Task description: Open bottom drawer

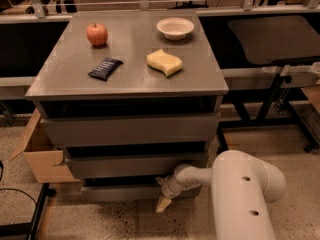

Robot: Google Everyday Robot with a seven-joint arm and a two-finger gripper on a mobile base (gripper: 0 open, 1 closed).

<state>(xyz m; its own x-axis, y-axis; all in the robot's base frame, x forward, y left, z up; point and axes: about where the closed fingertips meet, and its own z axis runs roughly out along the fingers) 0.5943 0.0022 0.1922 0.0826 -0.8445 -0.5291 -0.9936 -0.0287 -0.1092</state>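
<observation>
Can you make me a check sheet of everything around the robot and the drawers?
Surface: grey cabinet top, flat, with four things on it.
Job's things: bottom drawer, the lowest front, near the floor, with a dark gap above it.
Clutter: apple, bowl, yellow sponge and dark packet, all apart from each other.
End effector: end effector is low at the bottom drawer's front, right of its middle; contact unclear.
Cables: thin dark cable on the floor at far left.
Surroundings: open cardboard box left of the cabinet; black table frame on the right.
</observation>
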